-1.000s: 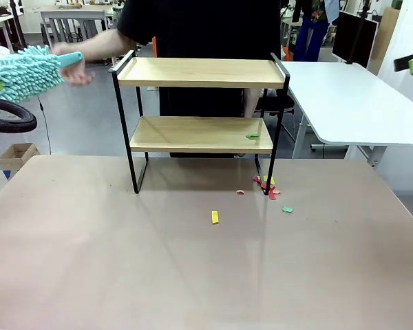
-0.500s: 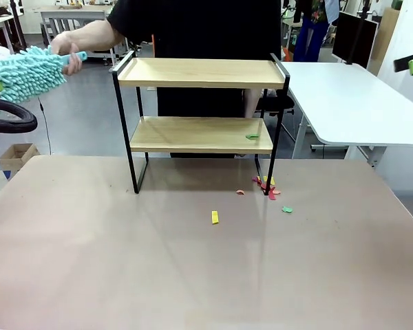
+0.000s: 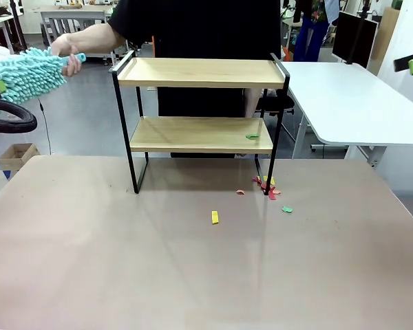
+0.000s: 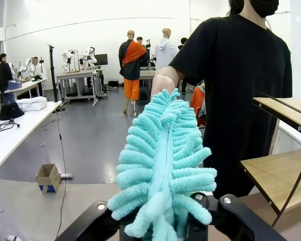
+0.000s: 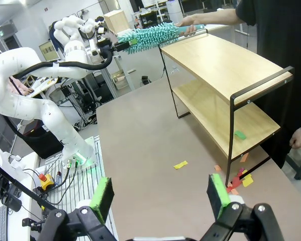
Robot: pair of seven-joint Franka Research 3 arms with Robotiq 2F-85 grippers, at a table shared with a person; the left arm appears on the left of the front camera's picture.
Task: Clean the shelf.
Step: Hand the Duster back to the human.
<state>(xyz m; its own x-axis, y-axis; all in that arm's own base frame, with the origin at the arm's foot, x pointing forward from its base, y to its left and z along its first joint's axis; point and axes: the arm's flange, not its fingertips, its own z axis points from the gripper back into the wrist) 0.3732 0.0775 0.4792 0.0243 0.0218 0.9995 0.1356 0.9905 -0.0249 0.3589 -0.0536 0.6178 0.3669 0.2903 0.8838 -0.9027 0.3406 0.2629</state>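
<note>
The shelf (image 3: 199, 72) stands at the table's far side, with two wooden boards in a black frame. A green paper scrap (image 3: 252, 136) lies on its lower board. A fluffy turquoise duster (image 3: 24, 72) hangs in the air left of the shelf. A person's hand (image 3: 67, 55) grips its handle end. In the left wrist view the duster (image 4: 163, 165) lies between the spread fingers of my left gripper (image 4: 160, 221), whose jaws stand open around the fluff. My right gripper (image 5: 160, 196) is open and empty, high above the table's right side.
Coloured paper scraps (image 3: 267, 187) lie by the shelf's right front leg. A yellow scrap (image 3: 215, 217) and a green one (image 3: 287, 209) lie farther out on the brown table (image 3: 193, 275). The person stands behind the shelf. A white table (image 3: 351, 103) stands at the right.
The person's hand has risen a little on the duster's handle and the duster has tilted slightly. The shelf and scraps have not moved.
</note>
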